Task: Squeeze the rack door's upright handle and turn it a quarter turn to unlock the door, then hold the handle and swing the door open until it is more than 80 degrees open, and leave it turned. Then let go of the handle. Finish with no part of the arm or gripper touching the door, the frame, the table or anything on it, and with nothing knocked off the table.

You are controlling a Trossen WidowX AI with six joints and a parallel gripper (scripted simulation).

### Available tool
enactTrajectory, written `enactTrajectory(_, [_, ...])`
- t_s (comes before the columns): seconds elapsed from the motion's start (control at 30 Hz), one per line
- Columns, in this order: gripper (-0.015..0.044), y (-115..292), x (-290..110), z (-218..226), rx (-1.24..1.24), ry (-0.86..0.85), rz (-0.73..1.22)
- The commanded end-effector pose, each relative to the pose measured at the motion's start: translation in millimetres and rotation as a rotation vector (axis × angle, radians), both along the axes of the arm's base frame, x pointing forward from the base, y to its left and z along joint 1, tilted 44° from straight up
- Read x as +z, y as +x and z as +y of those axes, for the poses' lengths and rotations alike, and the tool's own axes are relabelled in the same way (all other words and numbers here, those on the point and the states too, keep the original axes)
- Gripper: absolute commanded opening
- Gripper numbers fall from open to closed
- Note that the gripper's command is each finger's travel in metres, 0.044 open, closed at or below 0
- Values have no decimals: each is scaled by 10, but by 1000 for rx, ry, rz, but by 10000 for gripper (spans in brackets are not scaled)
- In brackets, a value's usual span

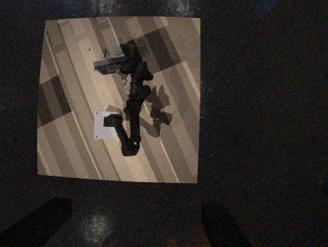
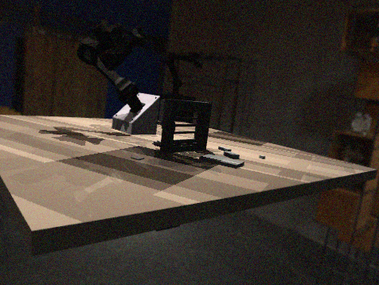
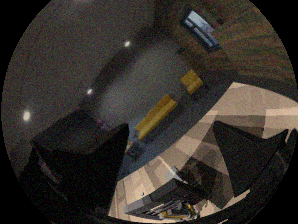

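So the biggest thing here is the counter (image 1: pixel 86 165) (image 2: pixel 99 199) (image 3: pixel 250 102), striped in light and dark wood tones, filling the left-middle of the top view. The black arm (image 1: pixel 135 121) (image 2: pixel 113 76) folds over it, with its elbow low in the top view and the forearm running up toward the rack. In the exterior view it's raised in the upper left.

The rack (image 1: pixel 103 65) (image 2: pixel 168 125) (image 3: pixel 145 201) stands upright on the counter: upper left of centre from the top, just about mid-frame in the exterior view, bottom middle in the wrist view. Way too dark for me to tell how far its door is open, or how the handle is turned, sorry.

The pale sloped base block (image 1: pixel 99 129) (image 2: pixel 148 119) sits under the arm's foot, left of centre from above. The gripper (image 1: pixel 135 63) (image 2: pixel 137 33) (image 3: pixel 173 127) is spread wide with nothing between its fingers, up above the counter.

Small stuff: a flat grey plate (image 1: pixel 117 46) (image 2: pixel 227 160) lies near the rack, lower right of it in the exterior view. A thin flat piece (image 2: pixel 137 158) lies left of the rack there, and a tiny block (image 2: pixel 262 157) sits further right.
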State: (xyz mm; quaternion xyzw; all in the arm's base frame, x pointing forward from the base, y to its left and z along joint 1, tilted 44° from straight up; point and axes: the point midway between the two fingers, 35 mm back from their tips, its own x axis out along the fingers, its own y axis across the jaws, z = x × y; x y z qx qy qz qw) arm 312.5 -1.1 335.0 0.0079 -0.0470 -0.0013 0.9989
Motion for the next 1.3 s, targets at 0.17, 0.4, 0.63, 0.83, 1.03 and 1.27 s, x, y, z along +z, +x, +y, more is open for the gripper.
enactTrajectory(0.17, [297, 167, -188, 19, -17, 9, 130])
enactTrajectory(0.4, [297, 366, -496, 63, -50, 13, 334])
enactTrajectory(0.63, [297, 488, -803, 118, -92, 2, 537])
enactTrajectory(0.83, [297, 536, -1055, 166, -133, -28, 706])
enactTrajectory(1.03, [297, 539, -1283, 212, -177, -77, 868])
enactTrajectory(1.27, [297, 499, -1507, 257, -233, -159, 1047])
